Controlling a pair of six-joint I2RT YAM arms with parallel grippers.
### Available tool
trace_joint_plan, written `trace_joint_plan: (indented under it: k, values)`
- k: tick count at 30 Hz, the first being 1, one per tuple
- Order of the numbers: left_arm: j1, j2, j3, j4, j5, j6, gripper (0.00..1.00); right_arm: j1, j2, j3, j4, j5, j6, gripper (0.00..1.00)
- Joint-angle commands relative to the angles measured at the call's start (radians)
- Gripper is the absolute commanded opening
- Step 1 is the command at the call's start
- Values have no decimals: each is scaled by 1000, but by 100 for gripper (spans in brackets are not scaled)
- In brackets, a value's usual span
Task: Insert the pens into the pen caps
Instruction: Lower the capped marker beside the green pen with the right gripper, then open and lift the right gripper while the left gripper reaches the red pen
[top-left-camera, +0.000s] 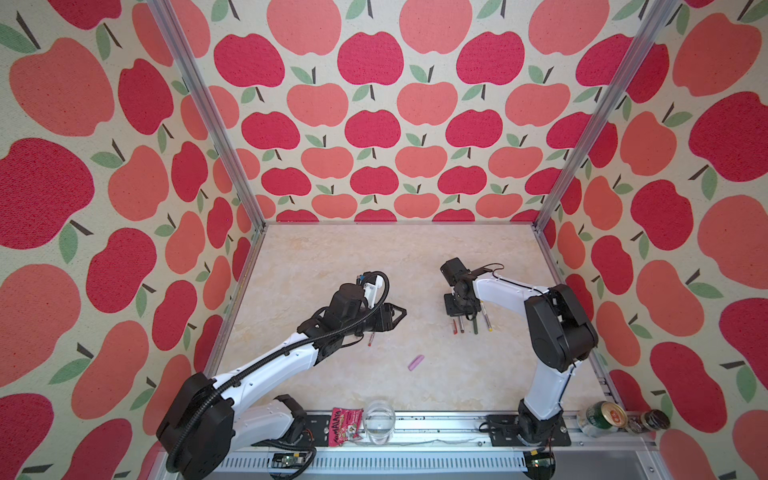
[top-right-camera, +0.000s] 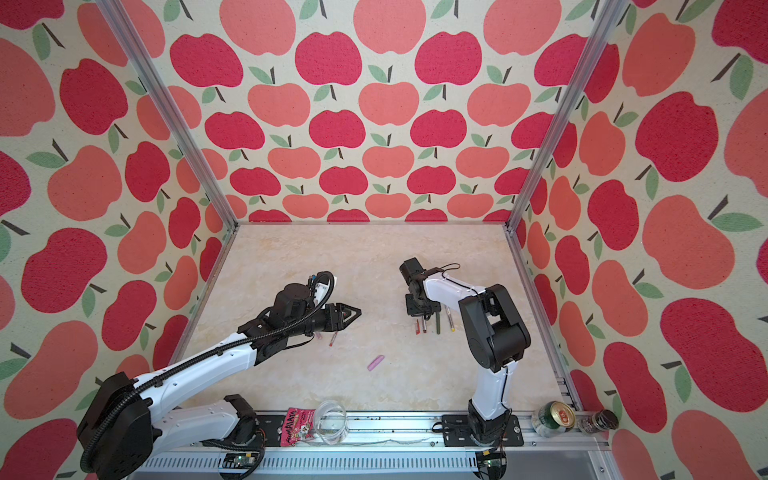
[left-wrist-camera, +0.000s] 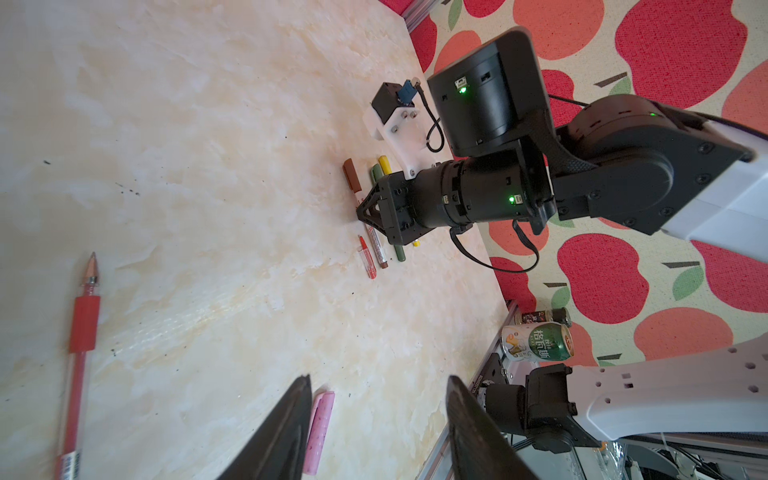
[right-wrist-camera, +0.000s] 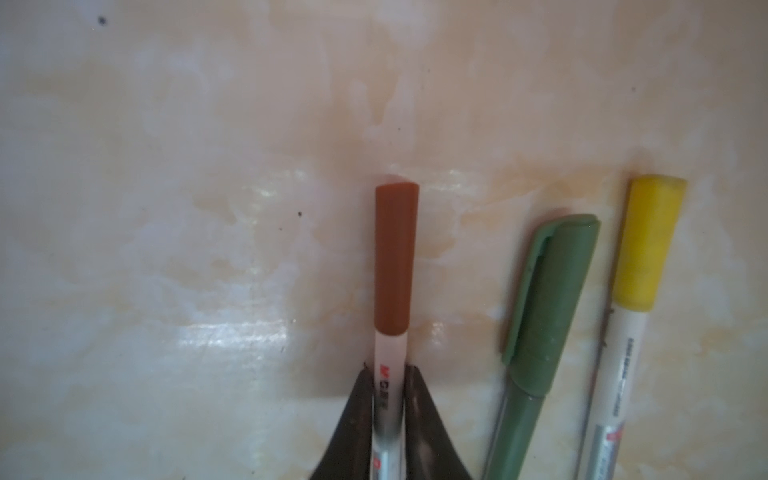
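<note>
The brown-capped white plastic pen (top-left-camera: 462, 327) lies right of centre in a top view on the tabletop (top-left-camera: 374, 257), closely flanked by the right tool (right-wrist-camera: 390, 370), grip unclear, while the left tool (left-wrist-camera: 379, 378) gapes empty; next, likely release, then capping the bare red pen (left-wrist-camera: 79, 332).

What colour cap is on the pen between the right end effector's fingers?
Brown cap, best seen in the right wrist view.

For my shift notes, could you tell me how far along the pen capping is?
Done: yellow-capped white pen, dark green capped pen. In hand: right gripper closed around the brown-capped white pen. Remaining: red uncapped pen and thin red cap; pink plastic cap lies alone; left gripper open.
</note>
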Motion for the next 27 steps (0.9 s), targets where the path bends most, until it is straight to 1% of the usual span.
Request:
trace_joint_plan:
  k: [1,8,12,17,21,22,24,27]
  values:
    - [7,-24,2,-36,-8,27,54,-7,28,-17,-9,3,27,18]
    - [12,-47,-5,-50,-20,32,55,-5,19,-15,-20,4,30,19]
    - [18,-59,-10,-54,-22,34,55,-2,-8,-11,-34,4,29,25]
    - [28,-71,-18,-65,-31,40,57,7,-83,11,-57,10,12,32]
    - [43,-71,-14,-79,-31,44,57,12,-114,49,-100,21,-6,33]
    - [46,-99,-11,-85,-31,47,58,18,-131,57,-107,26,-9,34]
    - [55,-109,-1,-107,-33,59,58,32,-174,67,-114,27,-16,35]
    - [80,-136,7,-148,-41,70,61,58,-231,80,-130,-13,-31,36]
